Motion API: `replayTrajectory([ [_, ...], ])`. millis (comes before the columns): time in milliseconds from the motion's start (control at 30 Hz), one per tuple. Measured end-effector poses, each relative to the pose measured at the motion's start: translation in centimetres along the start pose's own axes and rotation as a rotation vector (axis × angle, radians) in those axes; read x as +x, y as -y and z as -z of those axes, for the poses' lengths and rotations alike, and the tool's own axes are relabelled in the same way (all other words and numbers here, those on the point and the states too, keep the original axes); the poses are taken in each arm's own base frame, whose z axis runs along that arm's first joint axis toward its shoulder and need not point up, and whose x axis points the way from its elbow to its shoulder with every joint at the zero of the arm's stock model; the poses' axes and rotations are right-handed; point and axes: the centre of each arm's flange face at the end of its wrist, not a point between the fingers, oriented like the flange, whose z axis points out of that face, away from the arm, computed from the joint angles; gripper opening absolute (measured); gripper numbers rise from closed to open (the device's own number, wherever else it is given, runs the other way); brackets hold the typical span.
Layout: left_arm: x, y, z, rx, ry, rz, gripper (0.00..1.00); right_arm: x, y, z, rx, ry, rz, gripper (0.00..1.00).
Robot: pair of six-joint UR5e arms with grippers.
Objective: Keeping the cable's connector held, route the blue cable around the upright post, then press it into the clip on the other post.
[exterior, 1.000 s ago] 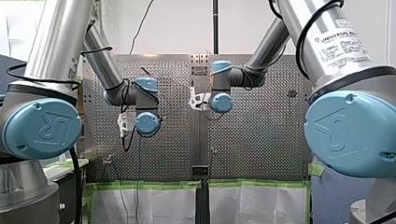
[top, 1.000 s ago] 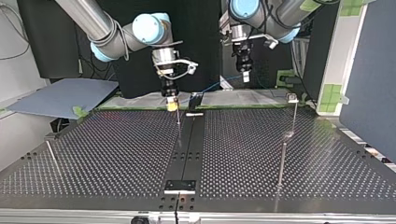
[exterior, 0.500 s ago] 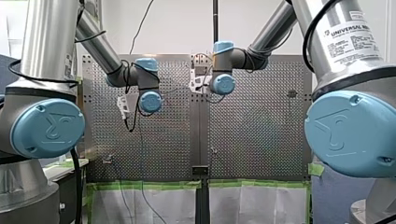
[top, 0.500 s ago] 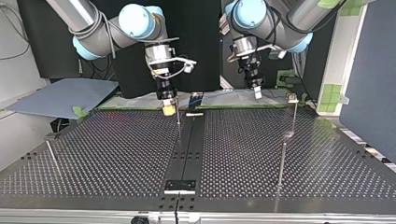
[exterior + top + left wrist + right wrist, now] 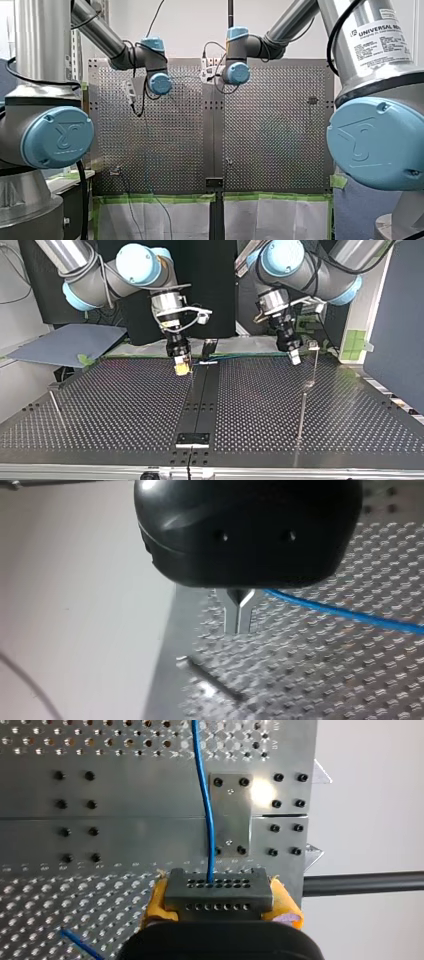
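The perforated metal table (image 5: 125, 405) lies broad under both arms. My right gripper (image 5: 183, 369) is clenched on the connector (image 5: 218, 894), yellow pads at either side, low over the table's edge on the arms' side. From there the cable (image 5: 205, 800) runs taut across to my left gripper (image 5: 295, 359). Its metal fingers (image 5: 231, 617) are pinched together with the cable at their root, seemingly gripping it. That gripper hangs just beside the post (image 5: 314, 367) at the top view's right, whose small top piece may be the clip (image 5: 313, 345). I'd judge the routing barely begun. To do it well, the right grip must not slacken, and the left should swing clear of the post, carrying the cable low and lightly taut without tugging the connector.
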Motion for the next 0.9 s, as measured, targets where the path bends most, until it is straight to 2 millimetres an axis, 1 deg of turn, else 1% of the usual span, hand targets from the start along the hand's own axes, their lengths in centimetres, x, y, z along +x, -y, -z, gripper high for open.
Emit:
replayTrajectory([
  [267, -5.3, 0.1, -2.1, -0.032, 0.06, 0.026, 0.0, 2.3, -0.3, -1.2, 0.008, -0.001, -0.002, 0.0],
  [500, -9.6, 0.1, -3.5, -0.029, 0.107, 0.044, 0.0, 4.3, -0.2, -2.0, 0.026, -0.002, -0.01, 0.0],
  [633, -12.1, 0.1, -4.2, -0.019, 0.134, 0.05, 0.0, 5.7, 0.3, -2.3, 0.057, -0.003, -0.035, 0.0],
  [767, -14.9, -0.4, -5.0, -0.012, 0.168, 0.057, 0.0, 7.3, 1.0, -2.5, 0.093, -0.011, -0.065, 0.0],
  [900, -16.9, -1.0, -5.8, -0.007, 0.186, 0.051, 0.0, 8.9, 1.4, -3.0, 0.116, -0.037, -0.091, 0.0],
])
